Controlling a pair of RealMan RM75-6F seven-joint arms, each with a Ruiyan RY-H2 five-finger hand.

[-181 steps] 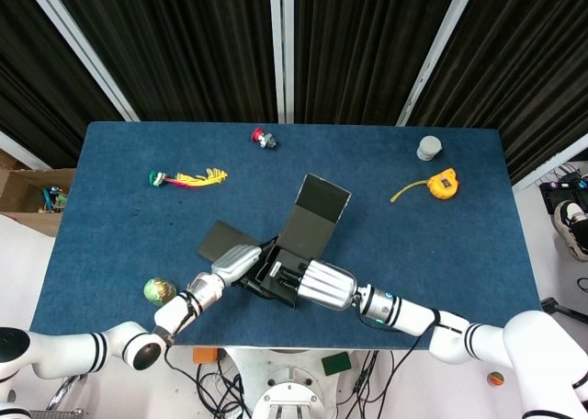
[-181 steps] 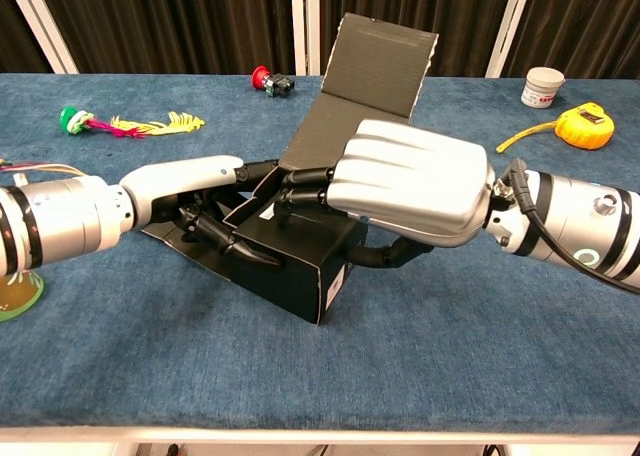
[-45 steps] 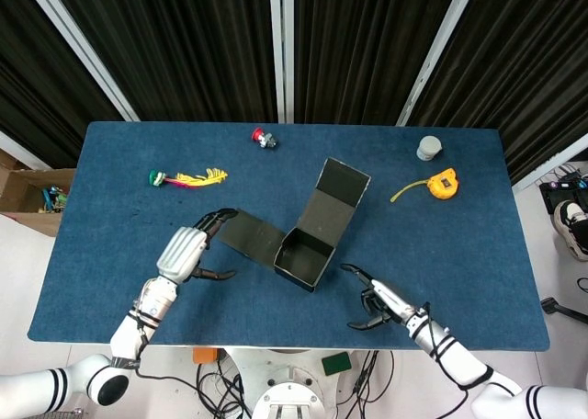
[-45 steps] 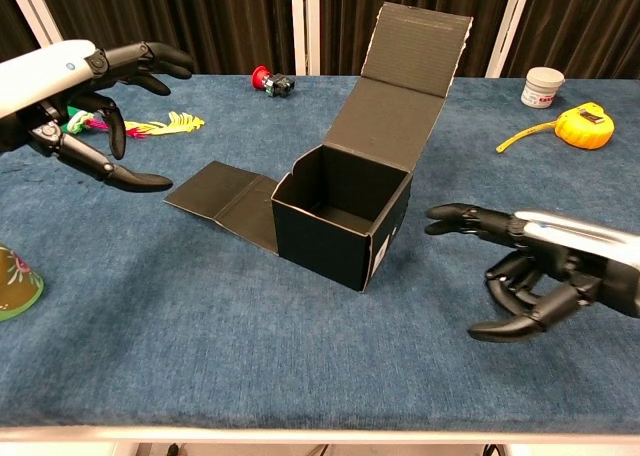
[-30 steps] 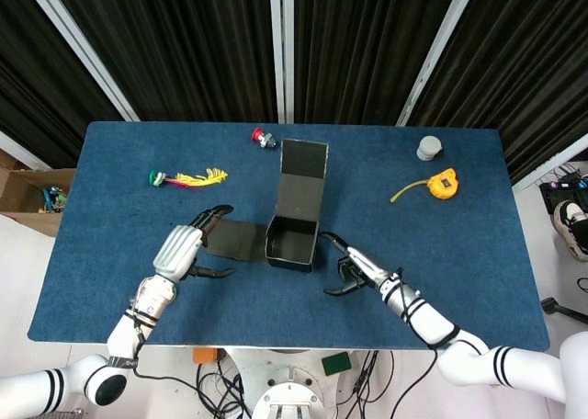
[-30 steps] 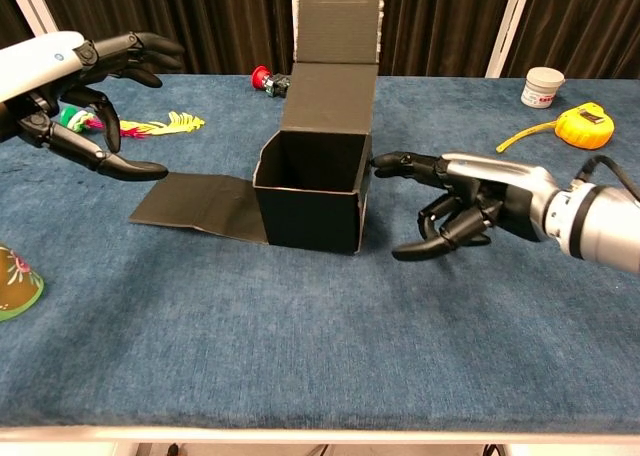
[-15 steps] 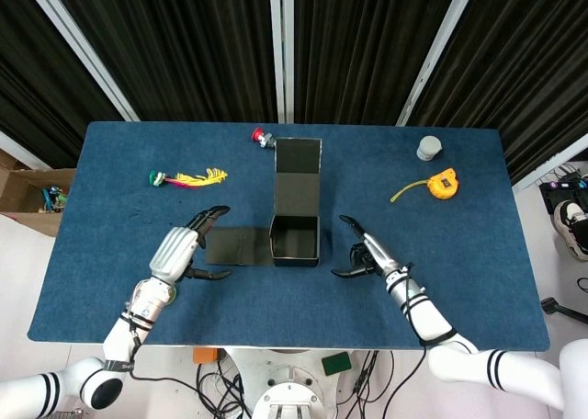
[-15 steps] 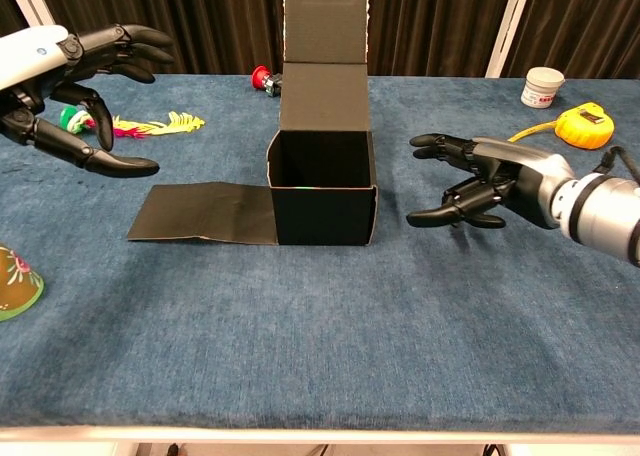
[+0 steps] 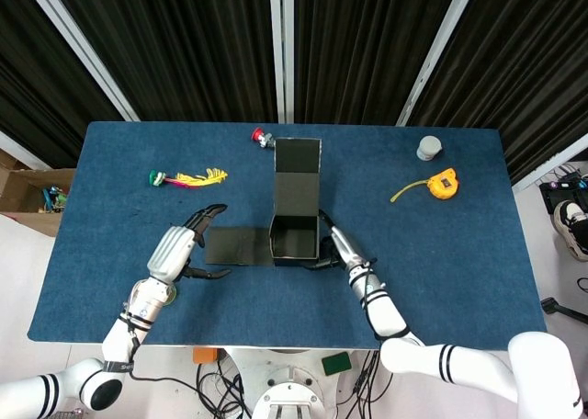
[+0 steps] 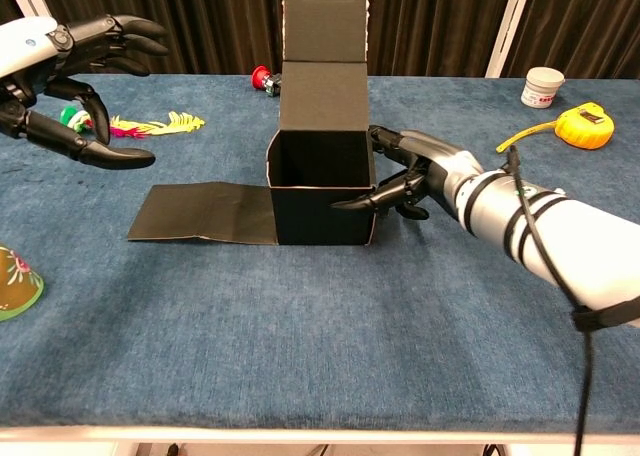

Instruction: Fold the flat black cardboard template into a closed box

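Observation:
The black cardboard box (image 9: 294, 238) stands open-topped at the table's middle, its front wall (image 10: 322, 214) facing me. Its lid flap (image 10: 325, 36) rises upright from the back wall. One flat side flap (image 10: 205, 213) lies on the cloth to the left of the box. My right hand (image 10: 405, 181) lies against the box's right wall from outside, thumb at the front right corner, fingers (image 10: 388, 140) toward the back; it also shows in the head view (image 9: 335, 247). My left hand (image 10: 70, 76) hovers with fingers spread, left of the flat flap (image 9: 237, 247), holding nothing.
A yellow feather toy (image 9: 188, 177) and a red-capped item (image 9: 265, 139) lie at the back left. A white jar (image 9: 429, 148) and a yellow tape measure (image 9: 444, 183) sit at the back right. A brown, flower-painted object with a green rim (image 10: 15, 281) rests near the front left edge.
My right hand has moved left from open air beside the box until it touches the box's right wall. The box and my left hand have barely shifted.

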